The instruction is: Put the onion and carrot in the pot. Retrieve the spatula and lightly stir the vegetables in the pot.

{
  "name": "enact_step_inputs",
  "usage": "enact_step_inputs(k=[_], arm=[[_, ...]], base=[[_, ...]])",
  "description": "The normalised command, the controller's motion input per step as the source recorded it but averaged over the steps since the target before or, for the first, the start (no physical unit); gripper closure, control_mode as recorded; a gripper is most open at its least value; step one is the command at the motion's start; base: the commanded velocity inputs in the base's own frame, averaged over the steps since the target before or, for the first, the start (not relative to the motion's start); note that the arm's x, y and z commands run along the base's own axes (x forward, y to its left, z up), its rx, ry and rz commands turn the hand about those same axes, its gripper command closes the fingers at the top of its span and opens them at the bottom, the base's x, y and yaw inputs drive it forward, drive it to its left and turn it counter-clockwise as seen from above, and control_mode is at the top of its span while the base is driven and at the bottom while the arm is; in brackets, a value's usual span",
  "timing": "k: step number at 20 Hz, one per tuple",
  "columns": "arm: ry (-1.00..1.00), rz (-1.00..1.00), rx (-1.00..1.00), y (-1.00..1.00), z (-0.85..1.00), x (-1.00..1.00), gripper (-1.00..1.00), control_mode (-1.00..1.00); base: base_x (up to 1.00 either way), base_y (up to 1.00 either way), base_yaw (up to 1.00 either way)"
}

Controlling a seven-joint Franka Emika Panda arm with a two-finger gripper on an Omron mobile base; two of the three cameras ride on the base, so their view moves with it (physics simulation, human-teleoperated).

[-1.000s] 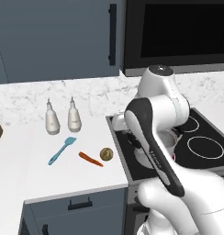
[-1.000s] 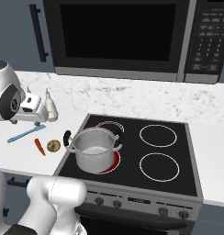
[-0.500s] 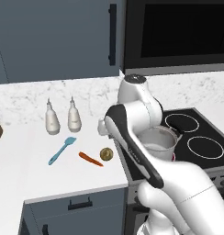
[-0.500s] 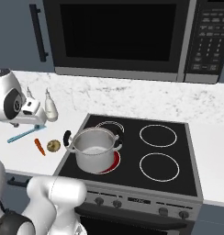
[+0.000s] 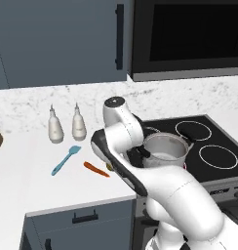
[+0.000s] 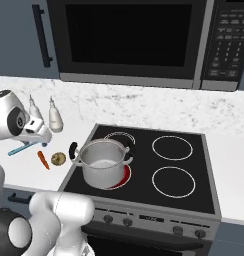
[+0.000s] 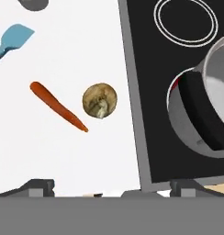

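Reaching for the onion (image 7: 99, 100) comes first, I judge: it lies on the white surface (image 7: 63, 156) just beside the stove edge, with the carrot (image 7: 58, 106) close on its far side, apart from it, and the spatula (image 7: 13, 42) further off. Neither vegetable is in the pot (image 6: 102, 161) yet, which stands on the near left burner. My gripper (image 7: 111, 186) hangs above the onion, released and wide, carrying nothing. To do this well I would centre over the ball so it sits midway between my fingers, keep them off the carrot and the stove's rim, then descend straight and close gently, since a round thing may roll.
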Motion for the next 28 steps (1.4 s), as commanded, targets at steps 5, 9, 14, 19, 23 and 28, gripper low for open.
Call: enact_step_inputs(k=[5,9,14,19,23,28], arm=[[0.00,-0.20,-0.06,0.04,-0.56,0.10,-1.00,-1.00],[0.00,-0.21,0.00,0.04,-0.41,0.02,-1.00,-1.00],[0.00,-0.20,0.00,0.01,-0.30,0.18,-1.00,-1.00],[-0.01,-0.22,0.00,0.00,-0.18,0.22,-1.00,-1.00],[0.00,-0.20,0.00,-0.02,-0.04,0.19,-1.00,-1.00],[0.00,-0.12,0.00,-0.05,-0.07,0.27,-1.00,-1.00]], base=[[0.00,0.00,0.00],[0.00,0.00,0.00],[0.00,0.00,0.00],[0.00,0.00,0.00],[0.00,0.00,0.00],[0.00,0.00,0.00]])
